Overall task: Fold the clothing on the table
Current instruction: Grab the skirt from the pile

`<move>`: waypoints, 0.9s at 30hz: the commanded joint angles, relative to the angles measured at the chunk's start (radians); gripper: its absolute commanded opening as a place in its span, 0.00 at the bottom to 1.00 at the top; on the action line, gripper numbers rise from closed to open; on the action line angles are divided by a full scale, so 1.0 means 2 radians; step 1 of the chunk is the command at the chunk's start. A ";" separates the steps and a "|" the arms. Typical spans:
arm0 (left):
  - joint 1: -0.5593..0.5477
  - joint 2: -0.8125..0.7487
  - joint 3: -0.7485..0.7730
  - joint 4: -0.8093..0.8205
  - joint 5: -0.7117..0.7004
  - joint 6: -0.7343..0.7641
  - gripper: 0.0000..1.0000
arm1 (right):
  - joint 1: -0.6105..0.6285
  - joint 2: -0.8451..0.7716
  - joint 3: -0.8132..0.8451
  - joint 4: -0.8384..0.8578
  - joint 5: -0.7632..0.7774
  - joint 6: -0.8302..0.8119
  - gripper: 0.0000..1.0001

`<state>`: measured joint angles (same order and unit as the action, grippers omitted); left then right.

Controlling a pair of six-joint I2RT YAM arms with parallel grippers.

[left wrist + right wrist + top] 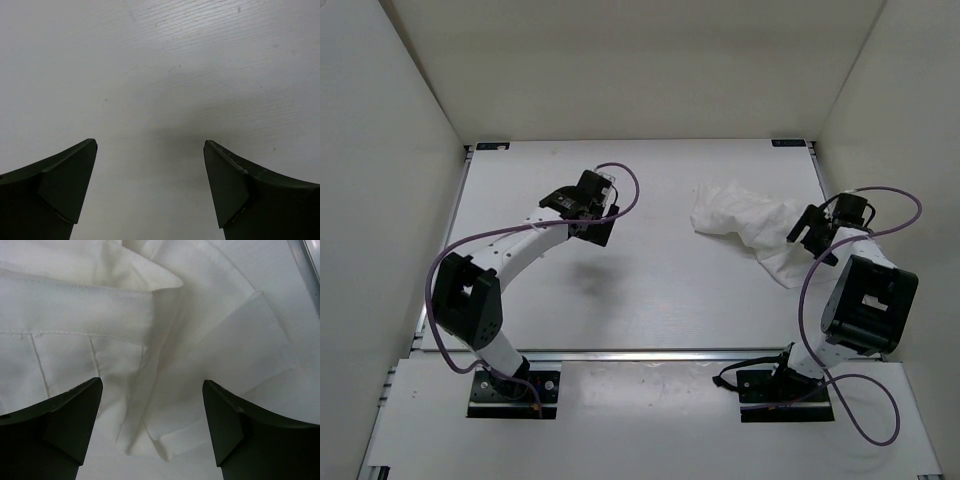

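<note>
Right gripper (150, 382) hovers spread over crumpled, soft white pleated clothing (100, 305); left gripper (150, 143) gapes above matte table (165, 65).

The left arm (510, 250) reaches forward and inward with its elbow bent. Its wrist aims the left gripper (150, 145) downward, jaws spread wide. The right arm (860, 290) reaches forward from its base, its right gripper (152, 382) angled down, jaws apart.

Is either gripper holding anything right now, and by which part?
Nothing is held. The left gripper stands open over the table; the right gripper is open over the crumpled clothing, not yet pinching it.
</note>
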<state>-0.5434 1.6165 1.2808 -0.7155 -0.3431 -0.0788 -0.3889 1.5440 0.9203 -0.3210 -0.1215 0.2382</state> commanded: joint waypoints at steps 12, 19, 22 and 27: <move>0.142 -0.039 -0.021 0.017 0.100 -0.027 0.98 | 0.027 0.067 0.062 0.063 -0.004 0.008 0.62; 0.128 -0.072 -0.055 0.035 0.053 -0.033 0.99 | 0.036 0.071 0.060 0.076 0.002 -0.011 0.38; 0.137 -0.081 -0.065 0.039 0.088 -0.038 0.99 | 0.030 0.070 0.065 0.081 -0.016 -0.012 0.00; 0.132 -0.068 -0.035 0.039 0.125 -0.032 0.99 | 0.064 0.038 0.079 0.092 -0.078 -0.039 0.00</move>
<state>-0.2729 1.4998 1.1591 -0.6559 -0.1642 -0.1402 -0.3134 1.6913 1.0233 -0.1932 -0.1856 0.2054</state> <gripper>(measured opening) 0.987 0.026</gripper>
